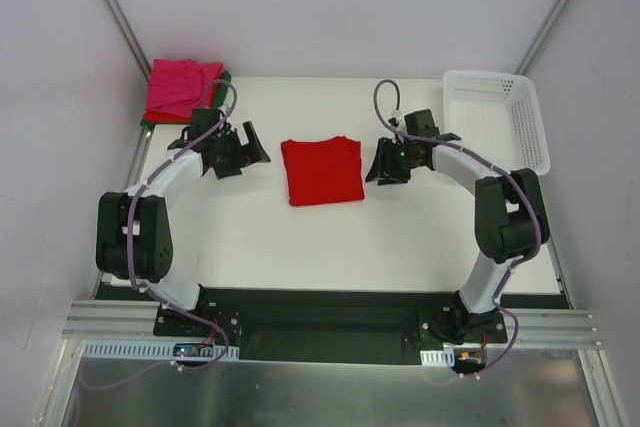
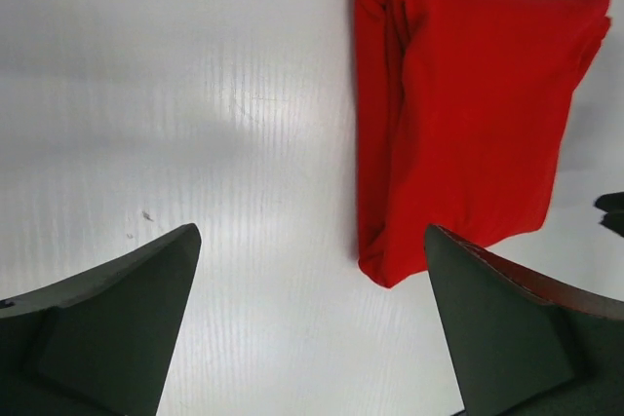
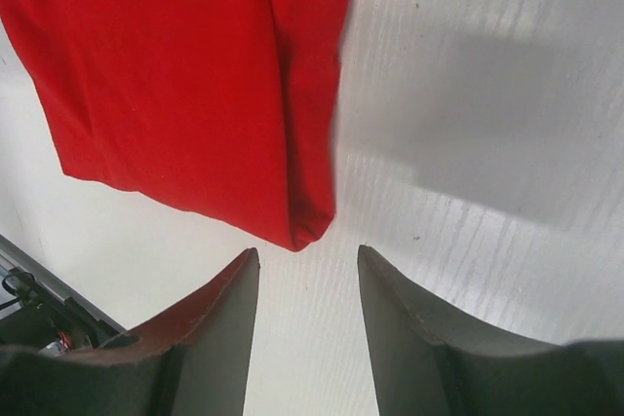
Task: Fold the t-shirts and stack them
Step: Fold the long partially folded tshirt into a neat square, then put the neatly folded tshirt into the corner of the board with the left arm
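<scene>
A bright red t-shirt [image 1: 321, 170] lies folded into a flat rectangle at the middle of the white table. In the left wrist view the folded shirt [image 2: 468, 114] lies ahead and to the right of my fingers. In the right wrist view its corner [image 3: 195, 75] lies just beyond my fingertips. My left gripper [image 1: 250, 150] hovers a short way left of the shirt, open wide and empty [image 2: 312, 236]. My right gripper [image 1: 380, 165] sits just off the shirt's right edge, partly open, with nothing between its fingers [image 3: 307, 252]. A stack of folded shirts, magenta pink on top [image 1: 180, 87] and dark green [image 1: 222, 82] beneath, rests at the back left corner.
A white plastic lattice basket [image 1: 497, 117] stands at the back right of the table. Metal frame posts rise at both back corners. White walls close in the left and right sides.
</scene>
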Action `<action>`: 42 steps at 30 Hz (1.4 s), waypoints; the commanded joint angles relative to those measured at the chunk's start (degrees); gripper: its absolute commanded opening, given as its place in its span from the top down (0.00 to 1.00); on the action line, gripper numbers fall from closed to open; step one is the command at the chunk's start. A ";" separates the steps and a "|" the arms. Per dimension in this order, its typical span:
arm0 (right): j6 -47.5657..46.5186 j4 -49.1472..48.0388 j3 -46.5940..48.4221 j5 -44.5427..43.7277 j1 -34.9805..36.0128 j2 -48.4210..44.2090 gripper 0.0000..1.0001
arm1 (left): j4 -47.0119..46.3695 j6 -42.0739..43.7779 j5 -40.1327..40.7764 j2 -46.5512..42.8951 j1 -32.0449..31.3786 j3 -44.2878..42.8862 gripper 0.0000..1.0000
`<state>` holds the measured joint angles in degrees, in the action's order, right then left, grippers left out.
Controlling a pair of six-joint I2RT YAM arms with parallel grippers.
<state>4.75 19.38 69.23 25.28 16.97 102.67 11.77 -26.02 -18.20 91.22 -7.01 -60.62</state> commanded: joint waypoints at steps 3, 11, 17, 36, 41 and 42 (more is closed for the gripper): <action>-1.33 0.92 2.75 0.12 0.78 0.25 0.53 | -3.93 -4.83 -11.23 -3.95 4.45 1.91 0.02; -1.33 1.19 2.49 -0.14 1.04 0.25 0.52 | -20.19 -9.48 -19.96 1.76 4.72 7.69 0.04; -1.59 1.63 3.19 -0.14 1.05 0.42 0.52 | -26.35 -9.75 -17.32 5.10 4.72 11.14 0.01; -1.33 3.65 6.35 -0.58 1.40 3.23 0.52 | -34.45 -11.95 -21.44 24.35 1.39 0.07 0.01; -1.06 3.91 7.41 -1.28 1.40 4.11 0.53 | -32.86 -11.25 -22.06 25.85 -0.38 -0.99 0.01; -1.06 4.09 7.58 -1.54 1.40 4.38 0.52 | -32.78 -11.16 -22.06 25.85 -0.46 -0.73 0.01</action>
<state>3.99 21.89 74.11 24.82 18.04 106.56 -25.08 -38.83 -40.10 114.67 -6.13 -62.00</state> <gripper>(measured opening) 0.477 0.992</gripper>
